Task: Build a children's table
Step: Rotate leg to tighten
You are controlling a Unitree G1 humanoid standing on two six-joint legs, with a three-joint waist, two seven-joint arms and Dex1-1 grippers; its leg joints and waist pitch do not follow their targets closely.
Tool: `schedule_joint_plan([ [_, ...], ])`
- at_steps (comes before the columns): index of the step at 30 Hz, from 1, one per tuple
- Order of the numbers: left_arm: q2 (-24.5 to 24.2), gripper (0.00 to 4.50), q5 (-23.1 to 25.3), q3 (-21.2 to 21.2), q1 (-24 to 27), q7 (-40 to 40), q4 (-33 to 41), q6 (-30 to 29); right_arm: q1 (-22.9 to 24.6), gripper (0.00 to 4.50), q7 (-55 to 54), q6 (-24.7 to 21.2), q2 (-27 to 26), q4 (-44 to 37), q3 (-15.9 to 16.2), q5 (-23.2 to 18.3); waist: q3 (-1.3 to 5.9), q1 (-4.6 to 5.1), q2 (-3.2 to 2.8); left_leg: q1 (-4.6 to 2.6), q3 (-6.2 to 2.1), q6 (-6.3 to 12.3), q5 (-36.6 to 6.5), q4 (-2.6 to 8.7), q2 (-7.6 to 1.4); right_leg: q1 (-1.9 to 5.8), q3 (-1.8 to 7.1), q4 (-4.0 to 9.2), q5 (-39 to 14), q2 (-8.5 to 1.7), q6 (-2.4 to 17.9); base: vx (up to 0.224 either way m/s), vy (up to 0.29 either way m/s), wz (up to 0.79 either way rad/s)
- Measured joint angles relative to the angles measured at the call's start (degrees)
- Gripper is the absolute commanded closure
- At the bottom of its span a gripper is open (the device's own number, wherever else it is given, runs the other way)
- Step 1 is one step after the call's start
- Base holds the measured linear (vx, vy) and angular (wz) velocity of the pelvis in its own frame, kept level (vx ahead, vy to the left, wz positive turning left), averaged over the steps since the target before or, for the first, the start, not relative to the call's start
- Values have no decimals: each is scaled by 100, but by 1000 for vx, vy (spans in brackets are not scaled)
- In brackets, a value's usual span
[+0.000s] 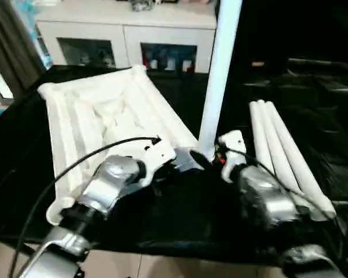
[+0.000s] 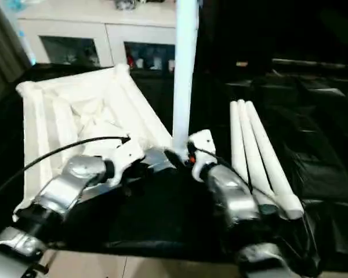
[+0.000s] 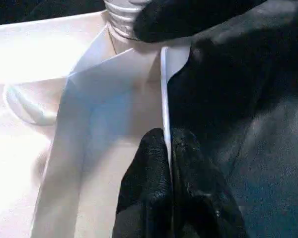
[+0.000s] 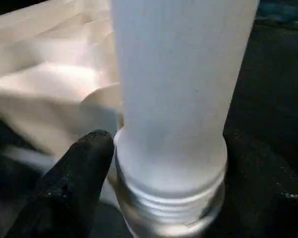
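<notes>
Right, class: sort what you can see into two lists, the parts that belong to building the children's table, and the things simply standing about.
Belongs to the job:
- upturned white tabletop
- upright leg at its near corner
- three spare legs lying side by side on the black cloth

Just standing about:
- white cabinet with glass doors at the back
- black cloth under the parts
</notes>
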State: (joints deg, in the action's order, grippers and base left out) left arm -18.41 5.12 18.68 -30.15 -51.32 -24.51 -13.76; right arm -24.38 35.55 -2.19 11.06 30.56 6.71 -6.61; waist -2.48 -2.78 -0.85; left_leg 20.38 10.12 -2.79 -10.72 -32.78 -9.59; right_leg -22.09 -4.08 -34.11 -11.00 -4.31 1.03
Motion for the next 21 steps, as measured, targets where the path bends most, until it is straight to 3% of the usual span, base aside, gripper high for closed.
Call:
schedule_joint_plan([
  [7,-573,450,-369,-21,171,-1020,227,347,300,89,1086,-342,506,-687,276,-68,0,-64,0,68,1,30,10,0,-9,-89,-9,-18,-21,6,16,0,0,0],
  [14,-675,450,-441,1,261,-1328,321,357,300,89,1324,-419,477,-767,312,-253,-1,-91,2,68,1,16,2,-27,-9,-84,-7,-31,-16,2,23,0,0,0],
  [21,-709,450,-476,19,270,-1346,324,362,304,152,1398,-513,484,-799,351,-252,-2,-88,4,67,1,12,-1,-36,-10,-83,-5,-39,-14,2,23,0,0,0],
])
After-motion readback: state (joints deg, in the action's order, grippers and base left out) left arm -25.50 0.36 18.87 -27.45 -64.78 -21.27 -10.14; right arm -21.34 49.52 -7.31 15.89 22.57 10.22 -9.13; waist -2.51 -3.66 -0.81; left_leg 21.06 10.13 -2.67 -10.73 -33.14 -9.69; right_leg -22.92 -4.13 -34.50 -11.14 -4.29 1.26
